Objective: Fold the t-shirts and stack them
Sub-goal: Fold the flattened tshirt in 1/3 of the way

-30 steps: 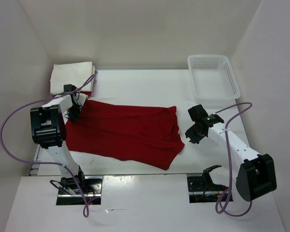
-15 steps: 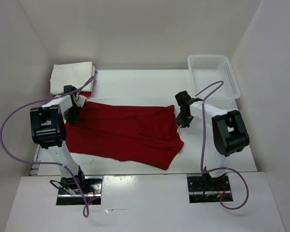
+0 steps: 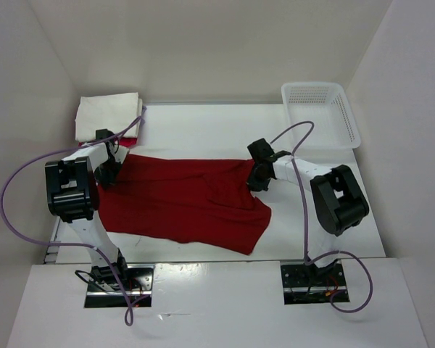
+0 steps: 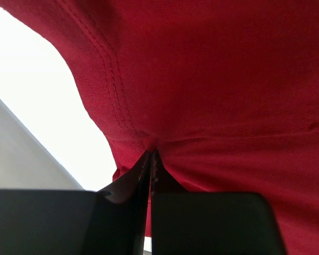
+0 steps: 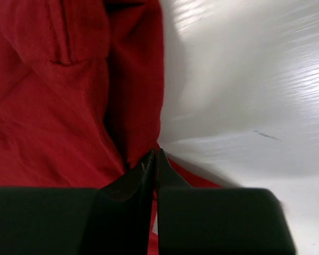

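So that the fold lifts evenly, left gripper (image 3: 107,172) and right gripper (image 3: 255,181) (both clamped) pinch the dark red t-shirt (image 3: 181,203).

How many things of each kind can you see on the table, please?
dark red t-shirt: 1
folded cream white t-shirt: 1
white lattice basket: 1
Total: 3, not counting a reddish edge under the cream one.

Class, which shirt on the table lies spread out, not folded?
The dark red t-shirt, spread open in the middle; the cream white shirt sits folded at the far-left corner.
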Motion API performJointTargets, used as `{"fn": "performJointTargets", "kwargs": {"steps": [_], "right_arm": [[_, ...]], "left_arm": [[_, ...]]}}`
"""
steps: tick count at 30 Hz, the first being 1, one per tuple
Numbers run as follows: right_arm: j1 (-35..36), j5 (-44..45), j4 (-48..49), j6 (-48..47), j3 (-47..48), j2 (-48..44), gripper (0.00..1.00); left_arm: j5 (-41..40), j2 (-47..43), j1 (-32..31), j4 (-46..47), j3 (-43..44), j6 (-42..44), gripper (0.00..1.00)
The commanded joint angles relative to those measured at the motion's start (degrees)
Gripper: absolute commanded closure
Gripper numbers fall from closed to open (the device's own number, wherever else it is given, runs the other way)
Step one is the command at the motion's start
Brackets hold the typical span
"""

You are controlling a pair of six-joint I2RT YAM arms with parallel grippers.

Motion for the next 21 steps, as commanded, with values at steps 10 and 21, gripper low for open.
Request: {"fn": "performJointTargets", "kwargs": {"steps": [10, 21], "right_arm": [[10.52, 7.61, -3.27, 0.46, 13.46, 10.7, 0.77], [8.43, 17.13, -5.4, 0.46, 14.71, 11.94, 0.4]], "left_arm": [[-0.07, 2.63, 0.78, -3.8, -0.92, 0.23, 0.96], [-0.59, 3.16, 0.78, -4.33, 0.14, 0.24, 0.95]]}}
